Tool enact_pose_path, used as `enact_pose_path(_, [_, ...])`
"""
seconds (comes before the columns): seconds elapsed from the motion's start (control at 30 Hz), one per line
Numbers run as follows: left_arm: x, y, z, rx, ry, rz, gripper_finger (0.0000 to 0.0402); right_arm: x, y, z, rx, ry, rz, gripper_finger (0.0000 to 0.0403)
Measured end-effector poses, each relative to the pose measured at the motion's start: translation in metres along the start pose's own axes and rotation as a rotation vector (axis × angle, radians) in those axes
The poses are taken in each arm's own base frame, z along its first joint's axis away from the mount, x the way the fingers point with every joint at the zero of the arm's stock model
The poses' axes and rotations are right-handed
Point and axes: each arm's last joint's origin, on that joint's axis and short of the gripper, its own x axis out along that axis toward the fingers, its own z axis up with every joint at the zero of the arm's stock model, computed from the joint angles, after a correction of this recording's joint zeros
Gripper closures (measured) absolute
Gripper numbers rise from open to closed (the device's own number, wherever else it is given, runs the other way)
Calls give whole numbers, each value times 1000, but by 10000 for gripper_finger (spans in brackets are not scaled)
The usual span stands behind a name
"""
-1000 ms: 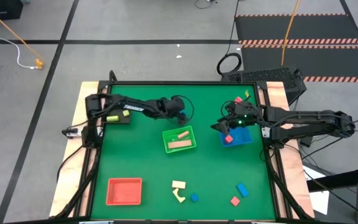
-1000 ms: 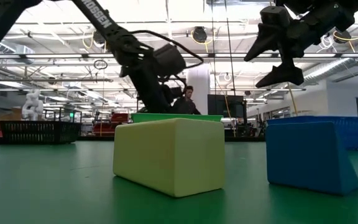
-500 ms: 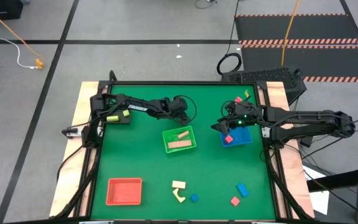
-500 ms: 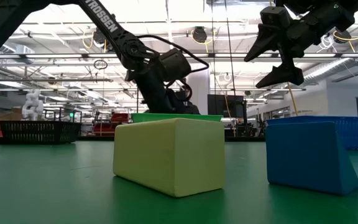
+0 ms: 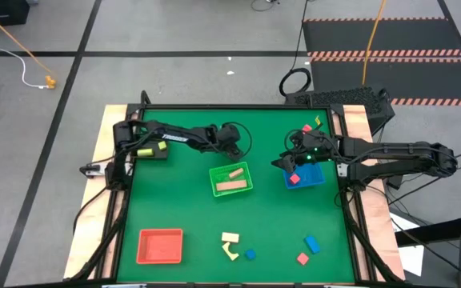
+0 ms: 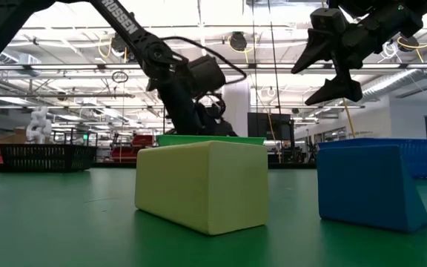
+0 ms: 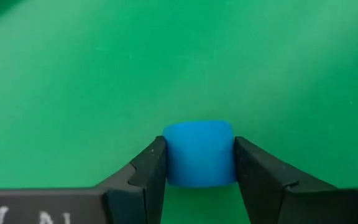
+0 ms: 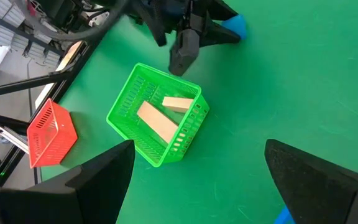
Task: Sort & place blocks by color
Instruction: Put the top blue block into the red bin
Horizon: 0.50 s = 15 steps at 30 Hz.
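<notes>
A small blue block (image 7: 199,143) sits on the green table beyond the green tray (image 5: 232,178), between the fingers of my left gripper (image 7: 199,163), which is shut on it. The right wrist view shows the same block (image 8: 236,25) at my left gripper (image 8: 219,32). Two cream blocks (image 8: 157,118) lie in the green tray. My right gripper (image 5: 293,162) hangs open and empty above the left edge of the blue tray (image 5: 306,176), which holds a red block (image 5: 294,179). More blocks lie near the front edge: cream (image 5: 230,238), yellow (image 5: 230,252), blue (image 5: 250,254). My left gripper pinches the blue block by two opposite sides (image 7: 168,158), one finger (image 7: 145,171) on each. The fingers slant down at it from the table's left. The block appears to rest on the table, upright.
A red tray (image 5: 160,246) stands at the near left. A black tray (image 5: 150,152) with a yellow-green block stands at the far left. Loose blocks lie at the near right, blue (image 5: 312,243) and red (image 5: 302,258), and at the far right (image 5: 306,128).
My left gripper has closed its fingers on the blue block while its arm has kept its place. The block has stayed where it was on the table.
</notes>
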Motion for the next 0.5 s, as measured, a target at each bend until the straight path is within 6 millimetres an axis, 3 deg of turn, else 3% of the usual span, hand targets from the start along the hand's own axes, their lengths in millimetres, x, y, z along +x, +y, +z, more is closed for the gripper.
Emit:
enact_pose_path(0.2, [-28, -3, 14, 18, -76, -37, 245, 0, 0, 0, -25, 1, -1, 53])
enact_pose_path(0.5, [-76, -33, 13, 139, -145, -121, 245, 0, 0, 0, -305, 0, 0, 53])
